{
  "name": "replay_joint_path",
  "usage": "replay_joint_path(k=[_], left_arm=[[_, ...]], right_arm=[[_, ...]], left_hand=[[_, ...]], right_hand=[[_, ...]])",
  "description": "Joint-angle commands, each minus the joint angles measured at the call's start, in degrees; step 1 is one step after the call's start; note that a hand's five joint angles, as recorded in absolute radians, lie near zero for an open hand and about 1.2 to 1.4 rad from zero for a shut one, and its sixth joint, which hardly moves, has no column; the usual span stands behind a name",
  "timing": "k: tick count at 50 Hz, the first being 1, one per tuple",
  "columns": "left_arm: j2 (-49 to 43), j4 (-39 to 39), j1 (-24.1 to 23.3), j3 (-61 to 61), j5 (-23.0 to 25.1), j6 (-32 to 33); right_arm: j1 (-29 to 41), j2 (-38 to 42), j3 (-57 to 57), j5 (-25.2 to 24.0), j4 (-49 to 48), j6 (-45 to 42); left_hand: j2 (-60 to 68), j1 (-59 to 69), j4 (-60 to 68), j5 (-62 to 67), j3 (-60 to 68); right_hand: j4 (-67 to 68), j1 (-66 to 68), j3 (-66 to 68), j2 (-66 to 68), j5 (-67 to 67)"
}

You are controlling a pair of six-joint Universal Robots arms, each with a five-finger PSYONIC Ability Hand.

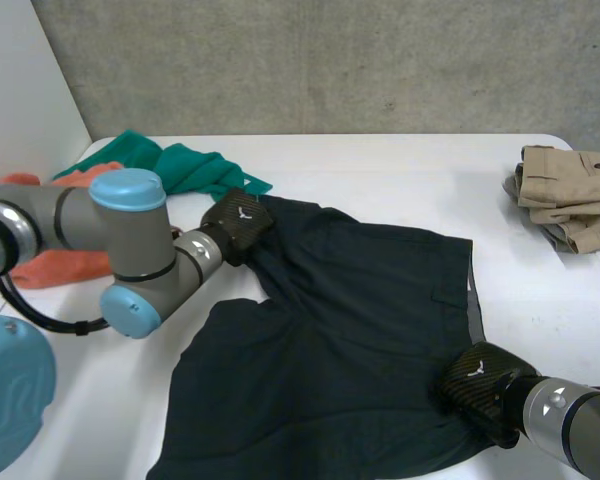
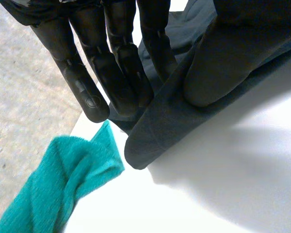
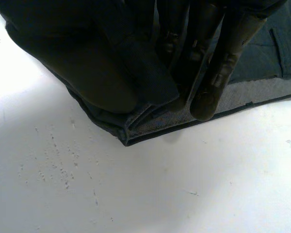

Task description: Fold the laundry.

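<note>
Dark shorts (image 1: 350, 310), 1 pair, spread on the white table (image 1: 380, 160); right hand (image 1: 480, 385) at their near right corner, thumb and fingers pinching the edge, small unreadable white emblem on its back. Left hand (image 1: 237, 222) at their far left corner, thumb clamping cloth against fingers. Beyond the shorts: teal cloth (image 1: 180, 165) and orange cloth (image 1: 60, 265) far left, folded khaki garment (image 1: 570, 195) far right.

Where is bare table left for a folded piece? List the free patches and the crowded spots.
Free: the far strip of the table beyond the dark shorts, between the green cloth and the tan folded garment; also the right side between the shorts' waistband and that garment. Crowded: the left, with green cloth, orange cloth and left arm.
</note>
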Motion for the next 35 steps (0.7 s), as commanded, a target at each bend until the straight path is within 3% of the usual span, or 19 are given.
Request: replay_joint_path(k=[1, 16, 18, 20, 25, 35], left_arm=[[7.5, 0.5, 0.4, -10.5, -2.4, -0.1], [9.1, 0.6, 1.3, -18.5, -8.8, -1.1], [10.1, 0.5, 1.4, -19.4, -9.0, -1.5], [11.1, 0.5, 1.4, -20.1, -8.9, -2.0], [18.5, 0.5, 1.4, -22.7, -9.1, -5.5], [38.0, -0.2, 1.4, -36.2, -8.6, -17.1]], right_arm=[[0.1, -0.1, -0.5, 0.0, 0.0, 0.0], [0.3, -0.1, -1.8, 0.0, -1.7, 4.6], [0.5, -0.1, -1.9, 0.0, -1.7, 4.6], [0.6, -0.2, -2.0, 0.0, -1.8, 4.6], [0.7, -0.2, -3.1, -0.1, -3.1, 6.0], [0.4, -0.2, -6.1, -3.9, -3.9, 14.0]], left_hand=[[11.7, 16.3, 11.5, 14.3, 12.0], [11.7, 16.3, 11.5, 14.3, 12.0], [-2.0, 2.6, -2.2, 0.6, -1.7], [-6.1, -1.5, -6.3, -3.5, -5.8], [-20.9, -16.3, -21.1, -18.3, -20.6], [-29.3, -24.8, -29.5, -26.7, -29.0]], right_hand=[[11.9, 22.8, 12.2, 12.6, 12.2], [11.9, 22.8, 12.2, 12.6, 12.2], [11.9, 22.8, 12.2, 12.6, 12.2], [11.9, 22.8, 12.2, 12.6, 12.2], [11.9, 22.8, 12.2, 12.6, 12.2], [11.9, 22.8, 12.2, 12.6, 12.2]])
